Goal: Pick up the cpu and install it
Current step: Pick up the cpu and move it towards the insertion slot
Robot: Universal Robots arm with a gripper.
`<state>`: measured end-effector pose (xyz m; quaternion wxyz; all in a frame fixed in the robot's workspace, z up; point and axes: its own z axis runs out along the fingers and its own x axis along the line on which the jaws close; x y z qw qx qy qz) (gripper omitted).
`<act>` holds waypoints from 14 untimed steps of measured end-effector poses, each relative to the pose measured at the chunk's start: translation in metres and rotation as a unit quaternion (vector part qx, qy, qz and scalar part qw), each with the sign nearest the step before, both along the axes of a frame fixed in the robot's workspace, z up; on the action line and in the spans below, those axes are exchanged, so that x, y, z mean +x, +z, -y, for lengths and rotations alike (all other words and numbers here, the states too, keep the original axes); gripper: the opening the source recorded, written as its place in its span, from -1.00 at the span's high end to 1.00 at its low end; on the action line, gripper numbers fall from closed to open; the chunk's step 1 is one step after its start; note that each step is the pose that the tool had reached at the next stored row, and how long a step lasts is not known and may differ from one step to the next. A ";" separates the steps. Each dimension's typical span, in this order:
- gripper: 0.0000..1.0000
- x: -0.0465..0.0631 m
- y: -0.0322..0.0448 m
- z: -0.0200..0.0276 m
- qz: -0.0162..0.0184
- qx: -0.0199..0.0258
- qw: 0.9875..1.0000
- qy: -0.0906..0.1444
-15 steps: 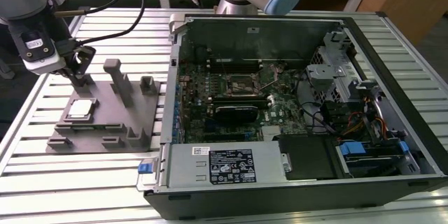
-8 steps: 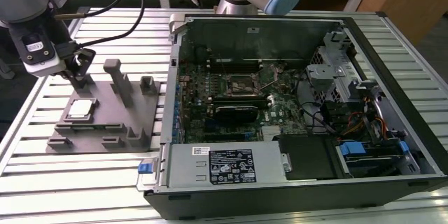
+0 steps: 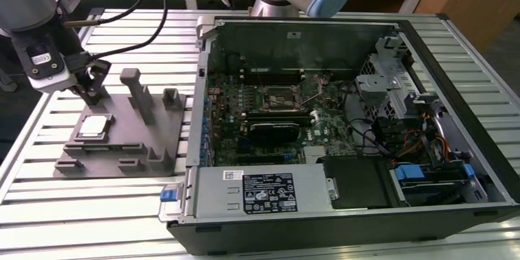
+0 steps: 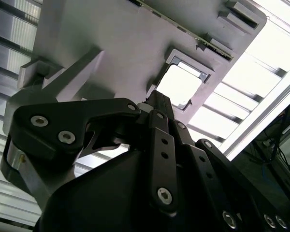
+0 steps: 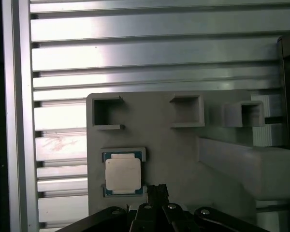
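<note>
Fingers (image 5: 157, 191) pressed together into one narrow dark tip, nothing pinched between them. The gripper (image 3: 96, 92) hangs tip-down over the grey fixture, at the exterior view's left.

Desk (image 3: 49, 211): slatted aluminium, carries everything.

Computer case (image 3: 455, 89): lies on its side with the panel off, on the exterior view's right half of the desk. Drive cage and cabling sit at its far right.

Motherboard (image 3: 325, 123): flat on the floor of the case, green, facing up.

Fixture plate (image 3: 122, 144): grey plastic with raised blocks and posts, just beside the case on the exterior view's left, apart from it.

Socket (image 3: 282, 97): black square in a metal frame near the middle of the motherboard. No silver chip seen in it. Cannot tell whether its frame is latched.

Cpu (image 5: 122, 176): silver-grey square, flat in a shallow framed recess of the fixture plate, well apart from the socket. In both wrist views the gripper's tip sits just beside one edge of it. Contact cannot be judged, but it is not around the chip.

Progress, my reading: an early stage. The arm is positioned at the cpu, no grasp made, chip not yet lifted. The pick, the carry to the case and the seating in the socket all remain.
</note>
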<state>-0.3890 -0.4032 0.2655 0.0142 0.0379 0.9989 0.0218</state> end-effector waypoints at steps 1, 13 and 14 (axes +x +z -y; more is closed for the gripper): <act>0.79 -0.001 -0.0007 0.0000 0.000 0.000 1.000 0.000; 0.79 -0.007 -0.0086 0.0012 0.000 0.000 1.000 0.000; 0.79 -0.008 -0.0094 0.0015 0.000 0.000 1.000 0.000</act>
